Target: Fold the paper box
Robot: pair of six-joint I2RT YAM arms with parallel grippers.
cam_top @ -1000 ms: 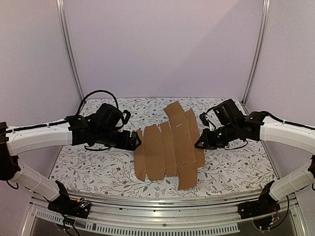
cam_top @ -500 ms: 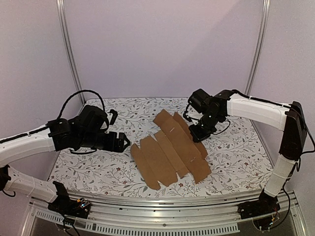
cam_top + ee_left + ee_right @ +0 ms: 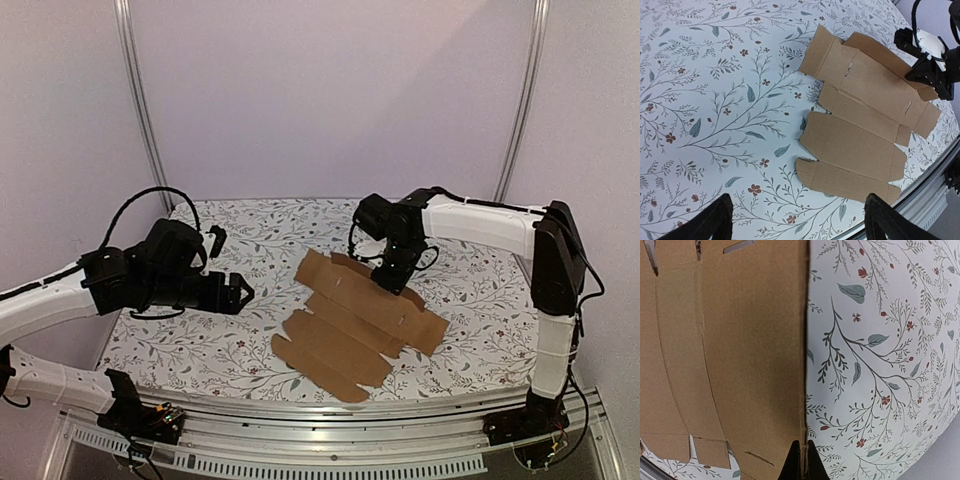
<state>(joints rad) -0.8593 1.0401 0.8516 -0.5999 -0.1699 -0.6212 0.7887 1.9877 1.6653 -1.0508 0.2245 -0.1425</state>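
Right claw [image 3: 398, 281] is pinched shut on the far long edge of the paper box [image 3: 350, 320]; in the right wrist view its dark tips meet at that edge. Left claw [image 3: 235, 293] hangs spread wide over bare bench [image 3: 190, 345], off to the left of the sheet and apart from it, its two black fingers [image 3: 715, 222] framing the bottom of its wrist view. The bench carries a white cover printed with grey-green leafy sprigs and small red flowers. Pale lilac walls close it in on three sides, with slim metal posts [image 3: 140, 110] in the rear corners and a ribbed aluminium rail [image 3: 320, 428] along the near edge. The paper box is a flat, die-cut sheet of matte brown cardboard, unprinted, lying right of centre and set at a slant. Long parallel creases divide it into narrow panels, short flaps and tabs step out at both ends, and a few small slits are cut in its face.
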